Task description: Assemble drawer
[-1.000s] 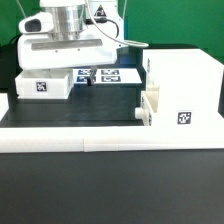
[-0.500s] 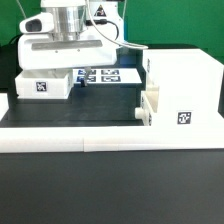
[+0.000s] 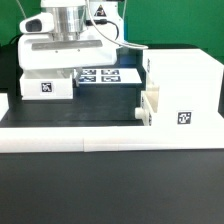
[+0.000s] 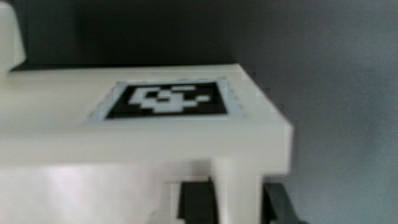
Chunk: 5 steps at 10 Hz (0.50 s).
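Note:
My gripper hangs at the exterior view's upper left, shut on the upper wall of a small white drawer part that carries a black marker tag. In the wrist view the dark fingers clamp a thin white wall of that part from both sides, with its tag just beyond. My gripper holds the part low over the black table. A large white drawer housing stands at the exterior view's right, with a smaller white piece at its left side.
The marker board lies flat behind the held part. A long white rail runs across the front of the work area. A white block sits at the exterior view's left edge.
The held white part has shifted slightly toward the exterior view's right and front. The gripper has closed on it.

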Motion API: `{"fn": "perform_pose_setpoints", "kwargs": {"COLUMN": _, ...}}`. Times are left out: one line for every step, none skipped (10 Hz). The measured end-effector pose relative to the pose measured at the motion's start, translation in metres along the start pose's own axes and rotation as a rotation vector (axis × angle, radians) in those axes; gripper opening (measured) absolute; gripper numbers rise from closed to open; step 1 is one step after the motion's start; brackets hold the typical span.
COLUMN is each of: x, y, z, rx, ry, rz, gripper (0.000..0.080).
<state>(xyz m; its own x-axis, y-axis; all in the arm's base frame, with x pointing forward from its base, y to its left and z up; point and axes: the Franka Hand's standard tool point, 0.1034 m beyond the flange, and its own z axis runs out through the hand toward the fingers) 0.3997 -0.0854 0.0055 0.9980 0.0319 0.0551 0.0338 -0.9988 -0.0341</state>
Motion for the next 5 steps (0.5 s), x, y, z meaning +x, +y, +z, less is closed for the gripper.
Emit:
{"fn": "perform_pose_setpoints", "kwargs": {"x": 0.0000, "y": 0.0000, "z": 0.0000, "rx": 0.000, "ry": 0.000, "rz": 0.000, "gripper": 0.0038}}
{"fn": "perform_pose_setpoints", "kwargs": {"x": 0.0000, "y": 0.0000, "z": 0.0000, "rx": 0.000, "ry": 0.000, "rz": 0.000, "gripper": 0.0038}}
{"fn": "perform_pose_setpoints", "kwargs": {"x": 0.0000, "y": 0.0000, "z": 0.0000, "rx": 0.000, "ry": 0.000, "rz": 0.000, "gripper": 0.0038}}
{"fn": "perform_pose_setpoints", "kwargs": {"x": 0.0000, "y": 0.0000, "z": 0.0000, "rx": 0.000, "ry": 0.000, "rz": -0.001, "gripper": 0.0038}}
{"fn": "perform_pose_setpoints", "kwargs": {"x": 0.0000, "y": 0.0000, "z": 0.0000, "rx": 0.000, "ry": 0.000, "rz": -0.001, "gripper": 0.0038}}
